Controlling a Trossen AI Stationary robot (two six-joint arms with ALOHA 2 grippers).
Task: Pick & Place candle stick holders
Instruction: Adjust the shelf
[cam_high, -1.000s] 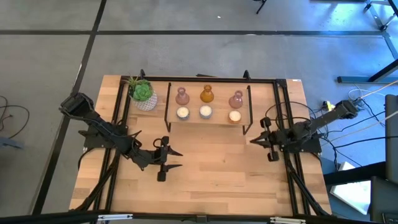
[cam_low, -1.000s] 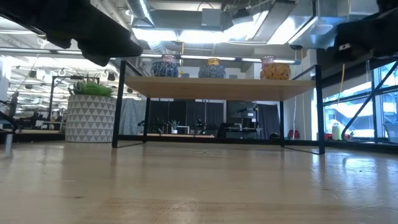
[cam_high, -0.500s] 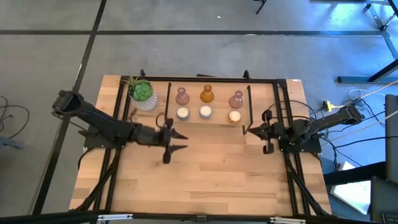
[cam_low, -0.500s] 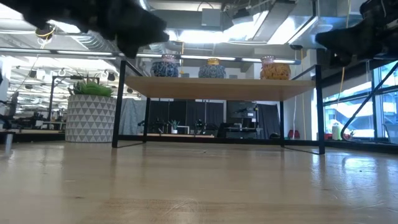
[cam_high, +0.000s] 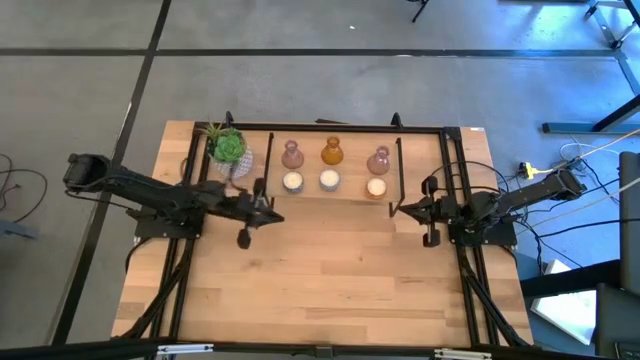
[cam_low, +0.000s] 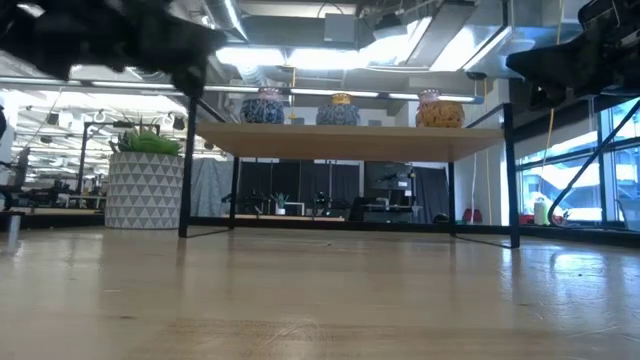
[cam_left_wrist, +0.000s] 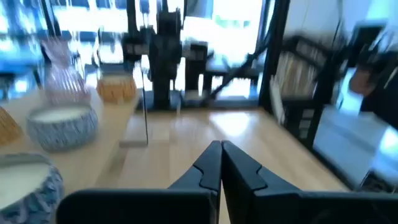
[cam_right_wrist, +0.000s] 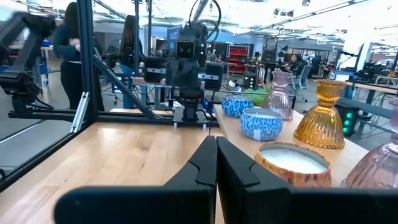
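Two pink glass holders (cam_high: 292, 154) (cam_high: 379, 160) and an amber one (cam_high: 332, 152) stand in a row on a raised wooden shelf (cam_low: 350, 141). Three round votive holders (cam_high: 293, 181) (cam_high: 330, 179) (cam_high: 376, 186) stand in front of them. My left gripper (cam_high: 278, 216) is shut and empty, above the table just near and left of the shelf's left end. In the left wrist view (cam_left_wrist: 221, 148) the votives (cam_left_wrist: 61, 126) show close beside it. My right gripper (cam_high: 396, 210) is shut and empty at the shelf's right end. In the right wrist view (cam_right_wrist: 216, 144) a votive (cam_right_wrist: 291, 163) is close.
A green plant in a white patterned pot (cam_high: 229, 152) stands at the far left, beside the shelf. Thin black shelf legs (cam_low: 187, 165) (cam_low: 513, 170) stand on the table. Black frame bars (cam_high: 190, 190) run along both table sides. The wide wooden tabletop (cam_high: 340, 280) lies nearer.
My left gripper has gone toward the table's far edge, up to the shelf's left end, and its fingers have shut. My right gripper has shifted a little toward the far edge and the shelf, then stopped. The holders have kept still.
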